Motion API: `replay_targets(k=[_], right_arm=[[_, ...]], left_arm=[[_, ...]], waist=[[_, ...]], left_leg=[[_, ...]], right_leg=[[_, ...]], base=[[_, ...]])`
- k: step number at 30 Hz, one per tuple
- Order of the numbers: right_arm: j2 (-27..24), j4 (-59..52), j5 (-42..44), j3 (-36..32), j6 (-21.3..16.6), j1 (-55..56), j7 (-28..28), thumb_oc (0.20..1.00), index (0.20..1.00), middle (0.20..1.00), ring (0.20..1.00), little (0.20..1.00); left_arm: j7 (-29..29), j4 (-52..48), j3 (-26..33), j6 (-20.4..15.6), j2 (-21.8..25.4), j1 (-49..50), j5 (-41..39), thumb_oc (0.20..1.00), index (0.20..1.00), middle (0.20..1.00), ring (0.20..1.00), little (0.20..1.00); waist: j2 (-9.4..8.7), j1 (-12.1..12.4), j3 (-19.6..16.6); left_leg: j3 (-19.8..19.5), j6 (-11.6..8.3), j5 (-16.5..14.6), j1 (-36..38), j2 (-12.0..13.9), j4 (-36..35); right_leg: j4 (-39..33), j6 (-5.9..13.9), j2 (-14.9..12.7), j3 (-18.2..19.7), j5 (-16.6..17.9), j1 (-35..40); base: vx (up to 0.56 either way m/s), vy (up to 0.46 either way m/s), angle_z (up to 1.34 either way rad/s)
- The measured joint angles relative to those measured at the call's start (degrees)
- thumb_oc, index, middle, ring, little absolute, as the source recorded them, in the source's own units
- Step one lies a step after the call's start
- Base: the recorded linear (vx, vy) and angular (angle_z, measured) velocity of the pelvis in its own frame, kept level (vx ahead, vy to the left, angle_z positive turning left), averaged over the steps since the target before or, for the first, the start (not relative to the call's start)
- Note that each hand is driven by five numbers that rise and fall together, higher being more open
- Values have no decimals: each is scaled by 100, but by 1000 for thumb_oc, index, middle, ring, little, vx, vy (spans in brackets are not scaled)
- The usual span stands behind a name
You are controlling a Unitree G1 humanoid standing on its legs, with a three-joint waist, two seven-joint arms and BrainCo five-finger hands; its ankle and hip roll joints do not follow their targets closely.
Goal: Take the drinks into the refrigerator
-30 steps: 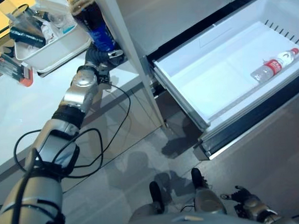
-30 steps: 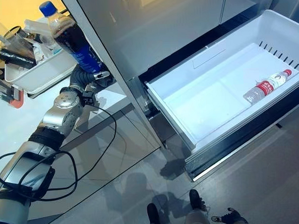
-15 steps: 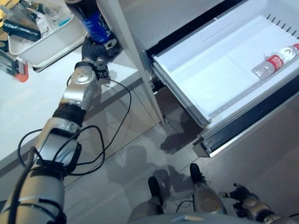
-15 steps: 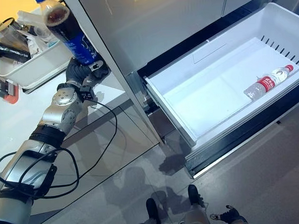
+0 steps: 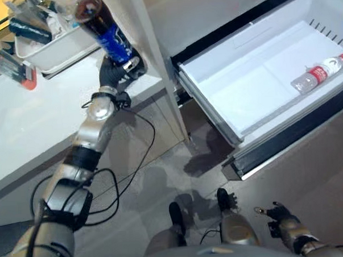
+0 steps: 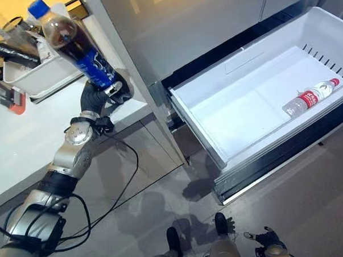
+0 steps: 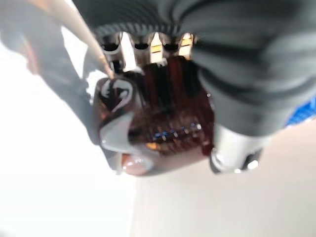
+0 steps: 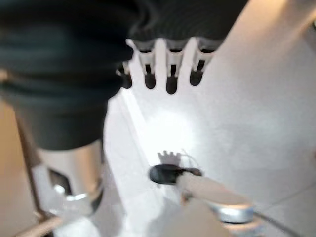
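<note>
My left hand [image 5: 116,71] is shut on the lower part of a cola bottle [image 5: 104,32] with a blue label and blue cap. It holds the bottle tilted above the front edge of the white counter [image 5: 34,123]. In the left wrist view the bottle's dark base [image 7: 158,118] sits inside my curled fingers. To the right, the refrigerator's white drawer [image 5: 216,104] stands pulled out. A water bottle [image 5: 317,74] with a red label lies in its far right part. My right hand [image 5: 281,223] hangs low at the bottom right, its fingers [image 8: 170,74] relaxed and holding nothing.
A white tub [image 5: 54,45] crammed with several items stands on the counter behind the cola bottle. A small clear box with an orange part [image 5: 12,67] lies left of it. The refrigerator's grey upright edge [image 5: 151,61] rises between counter and drawer.
My left hand has drawn the cola bottle away from the tub toward the counter's front edge and tilted it further. The view has shifted slightly.
</note>
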Motion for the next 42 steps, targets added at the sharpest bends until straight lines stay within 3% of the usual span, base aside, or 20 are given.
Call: replay_targets(k=[8,17,22,27,29,34,42], right_arm=[[-155,-137,708,-845,-70,-14,-71,1000,1000,1000,1000,1000],[-521,-234,1847,-2049,-295,140,-162,1000,1000,1000,1000,1000],[-598,-560,2666,-2596,-479,256,-396,1000,1000,1000,1000,1000],[-323,-2521,2774,-2813,-869,896,-849,1000,1000,1000,1000,1000],[-207,-2822,2745,-2848,-932,878,-1032,1000,1000,1000,1000,1000],[557,-5437,1845,-2844,-1219,1144,-1523,1000,1000,1000,1000,1000],[665,-7884,749,-2380,-1311,1199,-1303,1000,1000,1000,1000,1000]], left_arm=[[-296,-1099,774,-153,-273,1493,154,200,200,200,200,200],[-589,-1611,1235,-200,-466,3080,213,200,200,200,200,200],[-638,-1704,1311,249,-801,4158,215,200,200,200,200,200],[-643,-1675,1207,815,-1317,5299,252,200,200,200,200,200],[-677,-1673,1211,837,-1373,5402,360,200,200,200,200,200],[-674,-1708,1237,840,-1575,5480,486,200,200,200,200,200],[-685,-1710,1195,838,-1788,5521,913,200,200,200,200,200]], waist=[[-3,1,-59],[-133,288,-597],[-233,315,-743],[-292,277,-726],[-319,318,-727],[-239,303,-794],[-284,315,-992]], left_leg=[[-43,6,4,111,-7,3],[-124,20,-33,213,21,-28],[-137,30,-59,295,18,-30],[-144,6,-37,378,13,1],[-157,6,-39,433,16,1],[-150,43,-111,509,8,-29],[-149,9,-92,600,12,-28]], right_leg=[[1,-3,6,-33,-5,134],[-31,13,16,-42,-51,260],[-32,6,8,-50,-65,351],[-32,-20,7,-49,-52,423],[-29,-18,8,-68,-73,500],[-31,14,3,-55,-117,562],[-28,6,9,-55,-122,650]], base=[[0,2,2],[29,7,3],[41,10,0],[24,11,0],[24,16,5],[4,3,1],[0,0,0]])
